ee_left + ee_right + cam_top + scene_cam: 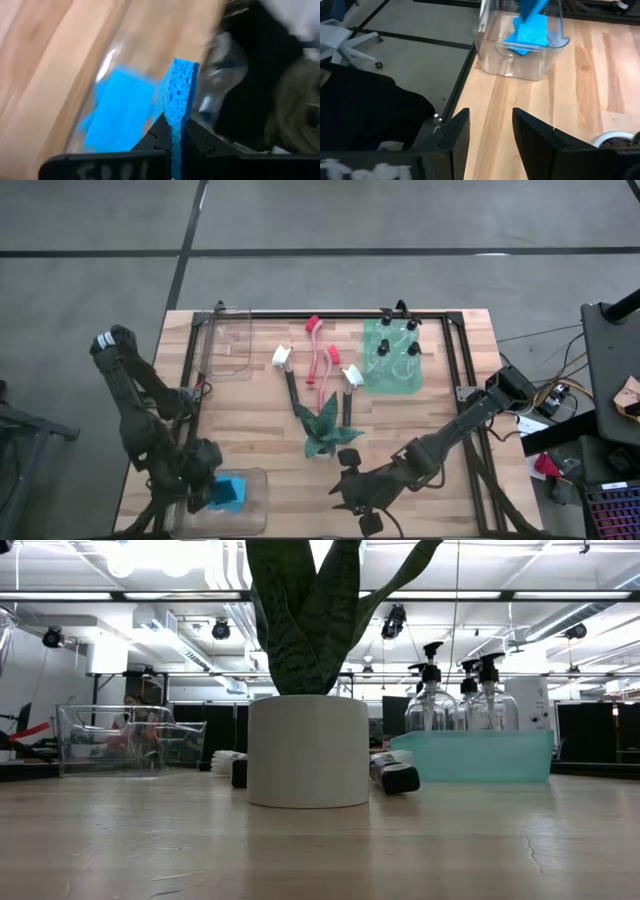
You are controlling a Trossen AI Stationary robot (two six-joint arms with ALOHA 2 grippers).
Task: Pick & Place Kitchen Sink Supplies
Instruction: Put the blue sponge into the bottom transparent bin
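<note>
Left gripper point(171, 142) pinches a blue sponge point(179, 95) on edge, at the lower left of the high view, hanging over a clear bin point(250, 498) where another sponge point(532, 31) already lies flat. Right gripper point(490, 132) waits at lower centre near the plant point(327, 427), fingers spread, holding nothing. Brushes point(322, 352) lie at upper centre; bottles point(395, 340) stand in the teal tray point(392, 383) at upper right.

Risks, as judged: the grip sits low on a soft sponge, so it could tilt, catch the bin wall on release and fall outside. The bin looks light; a knock could slide it toward the table edge.
</note>
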